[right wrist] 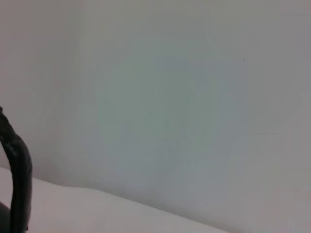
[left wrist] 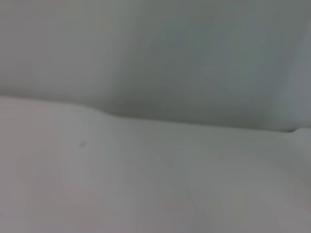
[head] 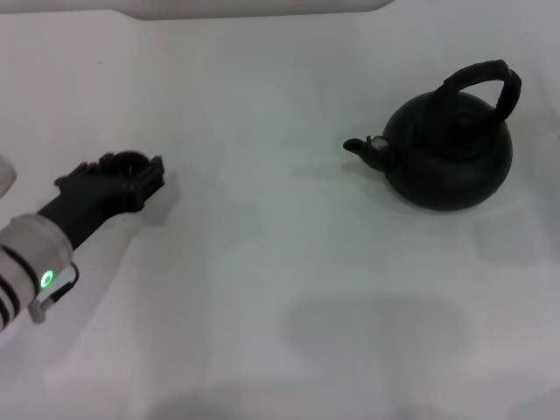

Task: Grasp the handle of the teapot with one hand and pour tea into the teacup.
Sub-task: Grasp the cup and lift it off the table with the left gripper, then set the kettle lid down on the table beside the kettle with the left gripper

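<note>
Nothing grasped yet: pot alone on the table, cup possibly under my left gripper

My left gripper point(head: 131, 175) lies low on the table point(head: 262, 289) at my far left, around a small dark round shape that may be the cup; its fingers are apart. The teapot point(head: 448, 153) stands upright well off to my right, spout toward the left gripper, handle point(head: 483, 80) arched over it and untouched. My right gripper is out of the head view, though its wrist view shows the handle close by. Next, I judge, that gripper must close on the handle
</note>
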### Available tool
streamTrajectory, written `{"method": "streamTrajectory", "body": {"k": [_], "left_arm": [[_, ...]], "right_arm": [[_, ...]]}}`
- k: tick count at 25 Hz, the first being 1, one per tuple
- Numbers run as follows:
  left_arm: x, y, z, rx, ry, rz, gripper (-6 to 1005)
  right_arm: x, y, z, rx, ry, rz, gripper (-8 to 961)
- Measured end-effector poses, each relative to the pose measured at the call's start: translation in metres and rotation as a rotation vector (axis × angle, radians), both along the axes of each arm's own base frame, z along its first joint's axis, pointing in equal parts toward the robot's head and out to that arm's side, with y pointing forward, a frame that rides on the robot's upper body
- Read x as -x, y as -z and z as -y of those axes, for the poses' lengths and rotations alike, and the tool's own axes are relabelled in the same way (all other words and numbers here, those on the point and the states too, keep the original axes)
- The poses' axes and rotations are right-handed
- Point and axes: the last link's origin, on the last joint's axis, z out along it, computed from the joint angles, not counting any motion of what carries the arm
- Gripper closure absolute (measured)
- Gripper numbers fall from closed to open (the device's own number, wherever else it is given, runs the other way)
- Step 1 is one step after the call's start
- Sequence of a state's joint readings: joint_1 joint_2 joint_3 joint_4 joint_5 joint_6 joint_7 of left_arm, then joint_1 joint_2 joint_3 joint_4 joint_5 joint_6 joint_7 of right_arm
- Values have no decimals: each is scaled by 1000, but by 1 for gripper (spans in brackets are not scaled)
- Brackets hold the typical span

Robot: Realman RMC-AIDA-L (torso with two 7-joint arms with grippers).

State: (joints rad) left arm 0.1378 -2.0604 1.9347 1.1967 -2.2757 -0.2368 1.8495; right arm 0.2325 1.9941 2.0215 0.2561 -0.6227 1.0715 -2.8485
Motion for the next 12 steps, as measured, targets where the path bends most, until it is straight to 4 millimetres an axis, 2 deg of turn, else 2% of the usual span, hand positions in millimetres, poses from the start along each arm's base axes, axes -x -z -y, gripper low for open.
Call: {"method": "streamTrajectory", "body": {"k": [5, 8, 12], "left_arm": [[-20, -6, -24, 45, 121, 29, 295], [-32, -4, -42, 182, 205, 117, 295], [-40, 2, -53, 303, 261, 122, 295]], "right_arm": [[0, 1, 1, -1, -1, -3, 93], [1, 2, 2, -1, -4, -8, 93], [1, 3, 4, -4, -5, -11, 93]]}}
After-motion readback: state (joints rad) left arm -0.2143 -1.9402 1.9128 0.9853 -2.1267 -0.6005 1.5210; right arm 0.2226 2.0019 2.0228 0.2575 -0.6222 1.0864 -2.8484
